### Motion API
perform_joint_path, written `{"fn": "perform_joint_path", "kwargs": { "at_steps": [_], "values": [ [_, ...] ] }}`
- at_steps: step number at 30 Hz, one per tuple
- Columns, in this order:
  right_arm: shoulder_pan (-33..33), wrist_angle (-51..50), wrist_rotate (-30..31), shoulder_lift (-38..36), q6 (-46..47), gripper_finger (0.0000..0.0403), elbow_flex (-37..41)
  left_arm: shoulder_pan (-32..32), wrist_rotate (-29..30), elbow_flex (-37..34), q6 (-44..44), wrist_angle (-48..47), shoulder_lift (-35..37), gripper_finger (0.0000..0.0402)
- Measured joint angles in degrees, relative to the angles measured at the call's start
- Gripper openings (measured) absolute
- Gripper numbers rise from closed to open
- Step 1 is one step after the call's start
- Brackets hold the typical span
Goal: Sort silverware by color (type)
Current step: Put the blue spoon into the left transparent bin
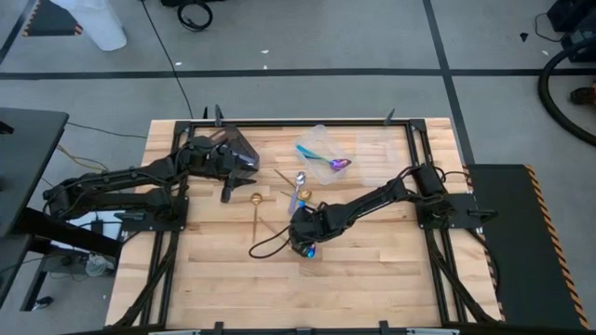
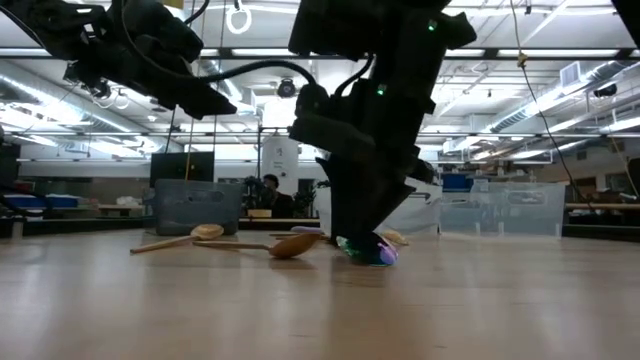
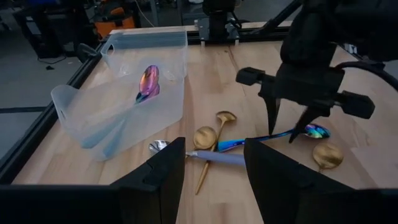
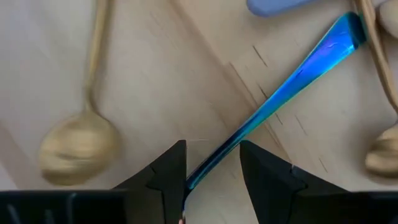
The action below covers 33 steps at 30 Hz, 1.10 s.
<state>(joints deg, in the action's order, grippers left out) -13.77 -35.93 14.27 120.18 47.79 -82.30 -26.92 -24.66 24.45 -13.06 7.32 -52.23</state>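
Observation:
An iridescent blue-purple spoon (image 4: 283, 93) lies flat on the table near its middle, with its bowl (image 3: 316, 131) toward the near edge. My right gripper (image 1: 305, 244) points down over it, open; its fingers stand on either side of the handle close to the bowl, and no touch shows. Gold spoons (image 3: 205, 138) (image 3: 328, 155), a silver spoon (image 3: 158, 146) and a pale blue handle (image 3: 221, 158) lie around it. Another iridescent spoon (image 3: 148, 83) lies in a clear tub (image 3: 74, 106). My left gripper (image 3: 214, 168) hovers open above the table's far left.
A second clear tub (image 1: 382, 149) stands at the far right of the table, and a dark tub (image 2: 195, 205) at the far left. One gold spoon (image 1: 255, 203) lies apart, left of the cluster. A black cable (image 1: 270, 244) loops beside my right gripper. Bare wood spans the near half.

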Motion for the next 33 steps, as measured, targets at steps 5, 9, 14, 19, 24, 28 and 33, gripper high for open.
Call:
{"fn": "perform_joint_path", "kwargs": {
  "at_steps": [5,9,14,19,24,28,33],
  "values": [
    [0.14,-1.17,-2.61,0.43,-0.92,0.016,-0.01,-0.21,0.08,0.01,-0.02,0.05,0.0,0.0173],
    [1.25,-2.13,-6.2,0.26,-2.67,0.0148,-0.05,-0.24,0.1,0.02,-0.02,0.03,0.0,0.0173],
    [1.67,-2.75,-7.44,0.24,-4.27,0.0097,-0.01,-0.19,0.1,0.0,-0.07,0.05,0.0,0.0173],
    [1.62,-2.75,-7.89,0.24,-4.52,0.0042,0.06,-0.17,0.08,0.02,-0.09,0.08,0.02,0.0173],
    [1.54,-2.77,-7.03,0.3,-5.93,0.0022,0.08,-0.17,0.08,0.0,0.42,0.06,0.02,0.0173],
    [1.54,-2.77,-6.9,0.35,-6.25,0.0028,0.06,-0.17,0.08,0.0,0.44,0.08,0.02,0.0173],
    [1.54,-3.55,-6.62,0.59,-8.01,0.0028,-1.39,-0.17,0.06,0.0,0.46,0.1,0.02,0.0173]
  ]
}}
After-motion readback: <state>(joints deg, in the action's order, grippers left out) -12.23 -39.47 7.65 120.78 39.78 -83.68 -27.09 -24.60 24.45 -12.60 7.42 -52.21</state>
